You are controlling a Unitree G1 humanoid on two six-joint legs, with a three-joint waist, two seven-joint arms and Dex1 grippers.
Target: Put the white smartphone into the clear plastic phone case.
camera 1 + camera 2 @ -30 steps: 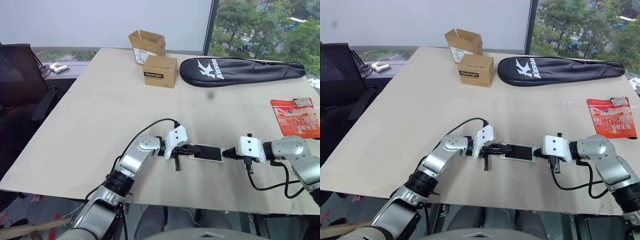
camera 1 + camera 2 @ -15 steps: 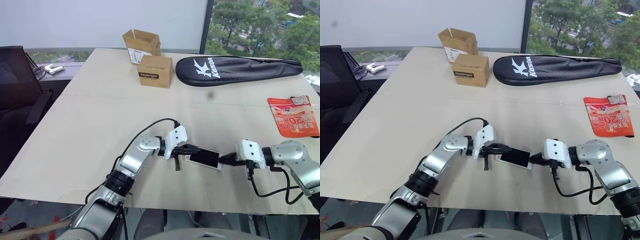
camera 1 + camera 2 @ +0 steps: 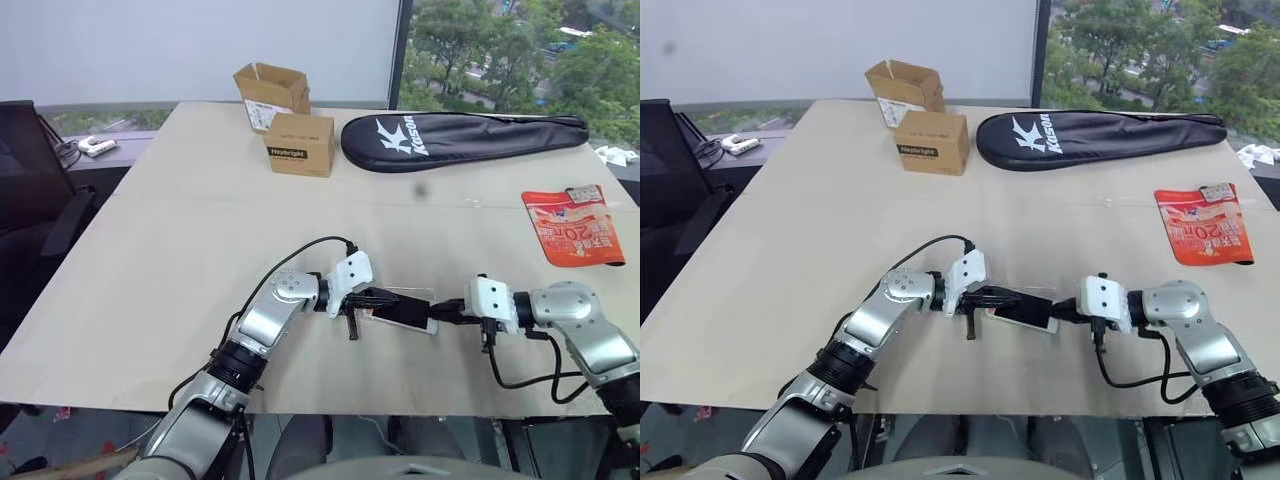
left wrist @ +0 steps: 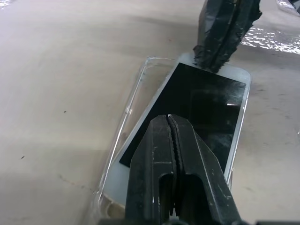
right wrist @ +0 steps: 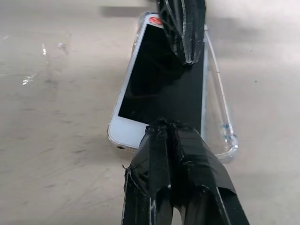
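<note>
The white smartphone (image 4: 201, 105) lies screen up near the front edge of the tan table (image 3: 200, 230), set askew over the clear plastic phone case (image 4: 133, 93): one long side of the case juts out beside the phone, so the phone is not seated squarely in it (whether any corner has gone in is hard to judge).

The left gripper (image 3: 385, 300) has its two black fingers pressed together, tips resting on the phone's end nearest that arm; they pinch nothing. The right gripper (image 3: 448, 312) comes at the phone from the opposite end, its tape-wrapped fingers (image 5: 178, 159) likewise pressed together, tips at or on the phone's short white edge.

Farther back from the phone stand two brown cardboard boxes (image 3: 298, 144), one behind the other, and to their right a black racket cover (image 3: 460, 139) with white lettering. An orange-red printed packet (image 3: 570, 226) lies flat well to the right of the phone.
</note>
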